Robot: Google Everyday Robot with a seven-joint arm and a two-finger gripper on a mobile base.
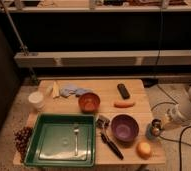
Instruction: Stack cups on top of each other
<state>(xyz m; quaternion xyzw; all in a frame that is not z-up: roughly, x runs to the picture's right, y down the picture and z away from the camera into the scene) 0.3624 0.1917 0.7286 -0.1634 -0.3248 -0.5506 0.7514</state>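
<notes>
A pale blue translucent cup (151,133) stands at the table's right edge, just right of the purple bowl (124,127). A small dark shiny metal cup (156,123) sits at the blue cup's top, right at the tip of my gripper (158,125). I cannot tell whether the metal cup rests inside the blue cup or hangs just above it. The gripper reaches in from the right on a white arm (183,114), level with the cups.
An orange-red bowl (89,102) stands mid-table. A green tray (49,150) with a fork (76,138) fills the front left. Also on the table are a black-handled tool (110,144), a yellow fruit (144,149), a carrot (124,104), a black object (123,90), a blue cloth (71,92), a white cup (36,100) and grapes (23,139).
</notes>
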